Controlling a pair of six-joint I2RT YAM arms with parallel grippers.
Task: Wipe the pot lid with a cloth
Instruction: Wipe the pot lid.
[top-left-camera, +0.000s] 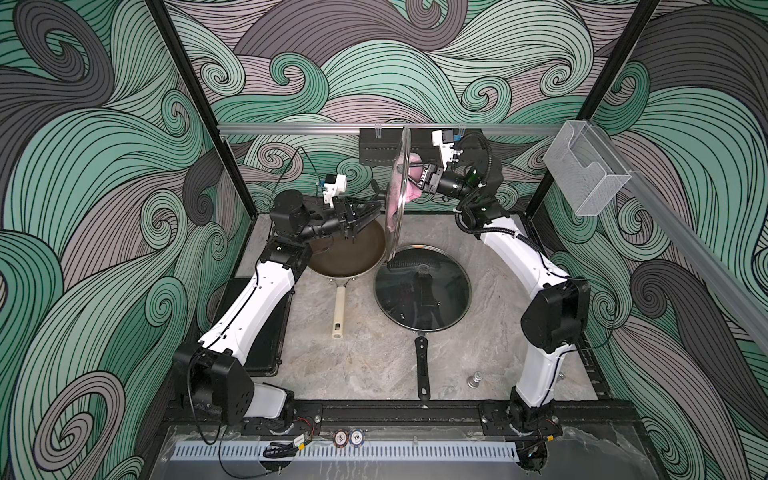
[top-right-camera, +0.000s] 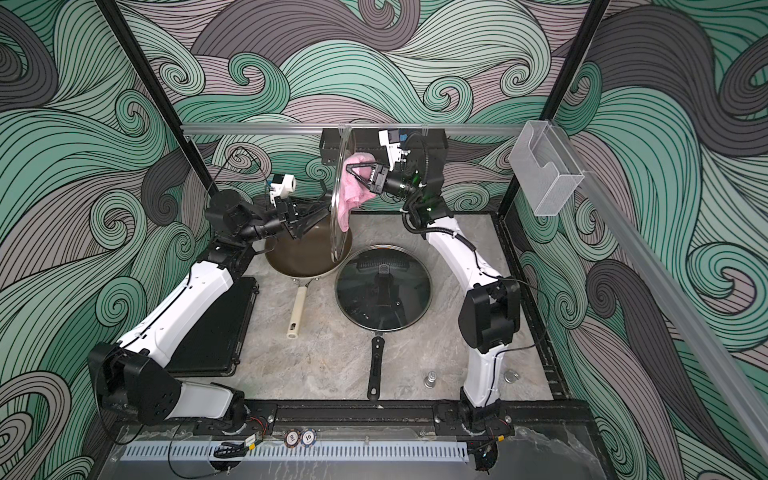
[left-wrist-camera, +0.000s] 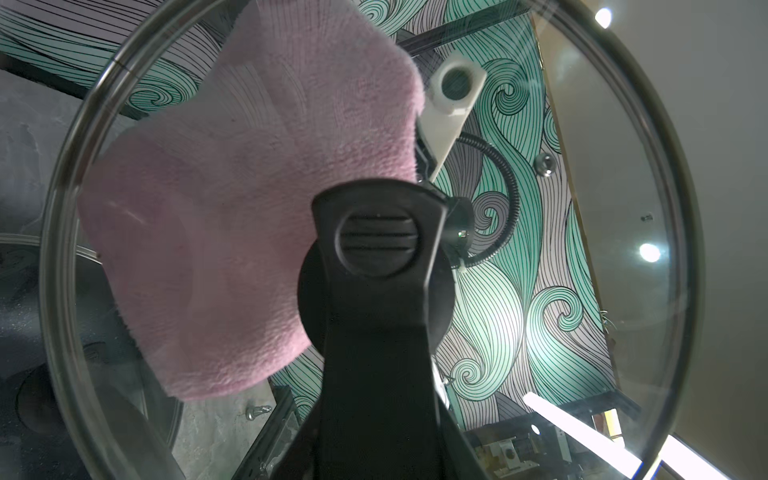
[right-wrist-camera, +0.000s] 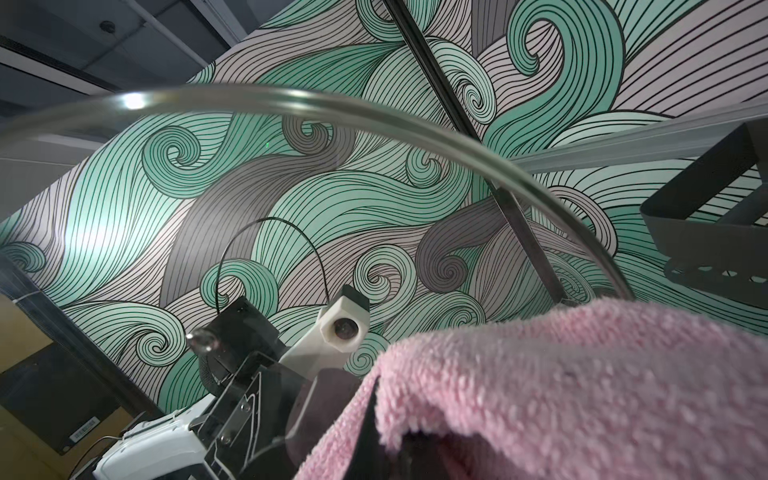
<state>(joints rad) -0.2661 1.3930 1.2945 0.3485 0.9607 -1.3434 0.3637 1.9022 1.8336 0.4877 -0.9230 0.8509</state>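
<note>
The grey marbled counter (top-left-camera: 365, 365) carries a brown frying pan (top-left-camera: 349, 253) toward the back, its cream handle (top-left-camera: 338, 311) pointing forward; just to its right sits a black-handled pan (top-left-camera: 422, 361) covered by a glass lid (top-left-camera: 422, 291); a flat black pad (top-left-camera: 272, 345) lies along the left edge; a small metal knob (top-left-camera: 475, 380) stands near the front right
</note>
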